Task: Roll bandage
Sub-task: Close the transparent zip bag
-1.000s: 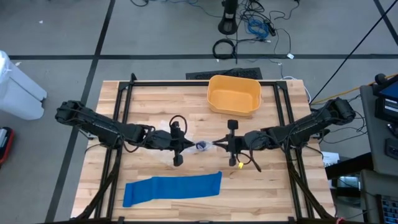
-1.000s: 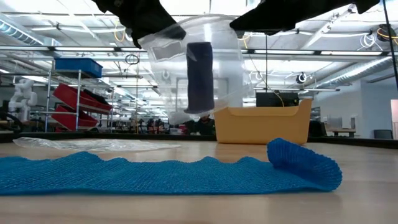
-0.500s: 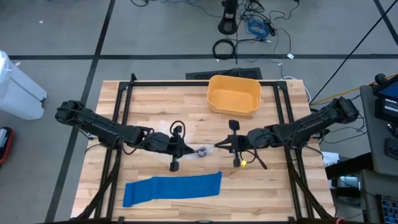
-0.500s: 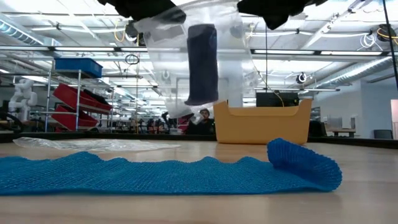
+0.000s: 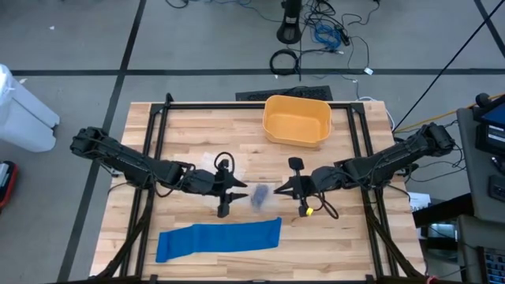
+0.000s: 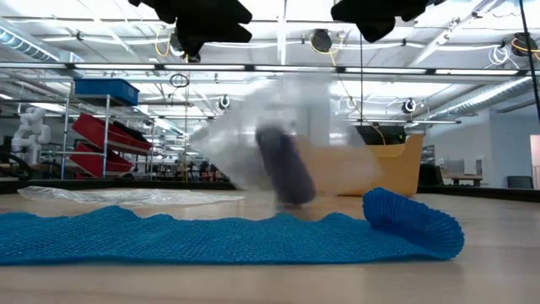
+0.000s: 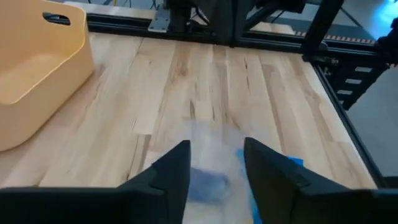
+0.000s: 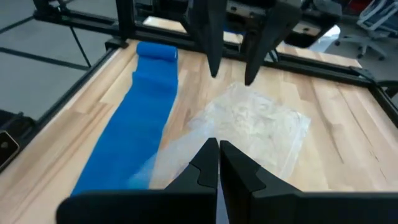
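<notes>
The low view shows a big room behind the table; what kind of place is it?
Probably a robotics lab or industrial workshop. Behind the wooden table stand metal shelves with red and blue bins, a white robot stands at the far left, and long ceiling lights hang overhead.

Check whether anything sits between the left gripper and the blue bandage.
Partly. A clear bag holding a dark roll, blurred, sits just ahead of the open left gripper, near the blue bandage's folded end. Toward the rest of the bandage only bare table shows. The right gripper waits shut opposite.
</notes>
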`<act>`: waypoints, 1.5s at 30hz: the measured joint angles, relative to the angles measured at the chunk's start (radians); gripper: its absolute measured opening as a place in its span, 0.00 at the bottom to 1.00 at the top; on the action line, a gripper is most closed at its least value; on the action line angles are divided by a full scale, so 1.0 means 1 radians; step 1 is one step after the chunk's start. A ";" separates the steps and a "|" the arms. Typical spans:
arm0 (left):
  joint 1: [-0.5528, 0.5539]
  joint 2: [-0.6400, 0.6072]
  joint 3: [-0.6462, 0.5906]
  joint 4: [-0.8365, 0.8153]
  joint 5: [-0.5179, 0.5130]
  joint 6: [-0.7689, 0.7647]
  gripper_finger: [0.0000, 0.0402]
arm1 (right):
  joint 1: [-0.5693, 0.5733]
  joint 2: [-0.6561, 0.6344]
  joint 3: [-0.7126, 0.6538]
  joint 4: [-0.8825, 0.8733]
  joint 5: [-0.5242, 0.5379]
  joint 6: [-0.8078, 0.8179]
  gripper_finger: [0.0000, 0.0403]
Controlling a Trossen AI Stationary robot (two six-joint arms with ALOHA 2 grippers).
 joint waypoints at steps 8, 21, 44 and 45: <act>0.000 0.000 0.000 0.003 0.002 0.003 0.45 | -0.006 0.000 0.000 -0.013 0.037 0.055 0.00; -0.012 0.031 0.000 -0.378 -0.032 -0.025 0.45 | 0.130 0.322 -0.001 -0.018 0.008 0.041 0.32; -0.013 0.056 0.000 -0.380 -0.073 -0.033 0.45 | 0.228 0.681 0.167 0.190 0.353 -0.455 0.42; -0.013 0.056 0.000 -0.381 -0.073 -0.035 0.45 | 0.223 0.690 0.176 0.186 0.353 -0.455 0.40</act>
